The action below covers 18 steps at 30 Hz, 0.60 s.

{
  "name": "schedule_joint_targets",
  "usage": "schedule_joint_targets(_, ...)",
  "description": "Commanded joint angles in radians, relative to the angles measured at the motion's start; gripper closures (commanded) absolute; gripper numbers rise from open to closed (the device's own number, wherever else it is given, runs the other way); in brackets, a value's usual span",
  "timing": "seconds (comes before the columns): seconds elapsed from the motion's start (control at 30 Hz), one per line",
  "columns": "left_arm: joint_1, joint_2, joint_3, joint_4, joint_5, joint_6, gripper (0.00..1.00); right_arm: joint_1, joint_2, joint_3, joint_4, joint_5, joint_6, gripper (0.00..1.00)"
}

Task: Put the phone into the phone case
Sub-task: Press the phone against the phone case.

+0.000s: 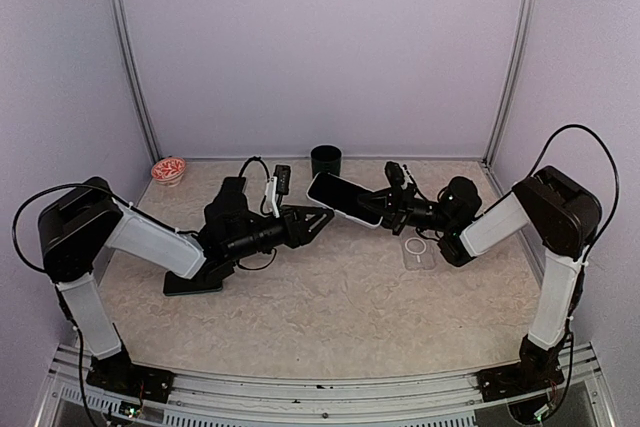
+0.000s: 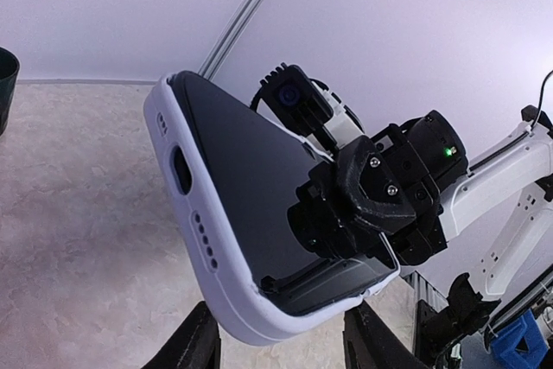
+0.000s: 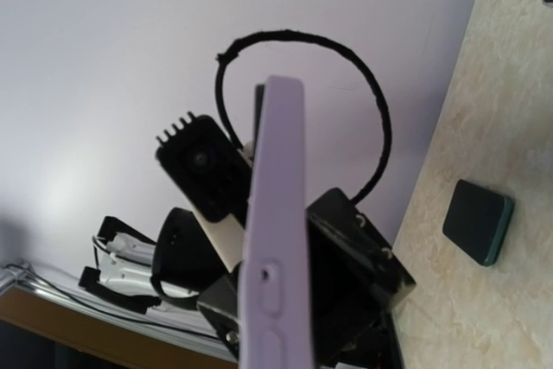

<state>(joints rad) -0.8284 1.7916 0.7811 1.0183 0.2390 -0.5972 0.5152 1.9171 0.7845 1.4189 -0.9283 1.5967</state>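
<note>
While the right claw (image 2: pixel 346 213) clamps across it, the dark-screened slab phone (image 2: pixel 251 187) hangs above the worktop (image 1: pixel 330 317), mid-scene between the arms, already lying inside the pale lilac rubbery phone case (image 2: pixel 186 213). Left claw (image 1: pixel 318 215) waits at its left end, fingers apart. One corner by the right claw looks proud; I'd say a final press remains.

The phone (image 1: pixel 345 198) sits in its case (image 2: pixel 194 239), held in the air over the middle of the table (image 1: pixel 330 317) — the right gripper (image 1: pixel 386 209) at its right end, the left gripper (image 1: pixel 324 217) just beside its left end. A cup (image 1: pixel 325 160) stands behind it at the table's back edge; a bowl (image 1: pixel 168 169) sits in the back left corner — well apart.
</note>
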Motion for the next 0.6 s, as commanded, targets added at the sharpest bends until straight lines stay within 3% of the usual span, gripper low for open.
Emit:
schedule_joint_targets(0.0, -0.003, 0.022, 0.052, 0.124, 0.011, -0.023, 0.52, 0.051, 0.018, 0.01, 0.071, -0.087, 0.01, 0.98)
schedule_joint_targets(0.4, -0.003, 0.063, 0.098, 0.158, 0.059, -0.048, 0.5, 0.052, 0.025, 0.018, 0.057, -0.09, 0.008, 0.98)
schedule_joint_targets(0.57, 0.001, 0.041, 0.09, 0.158, 0.014, -0.023, 0.49, 0.055, 0.019, 0.016, 0.056, -0.09, 0.009, 0.98)
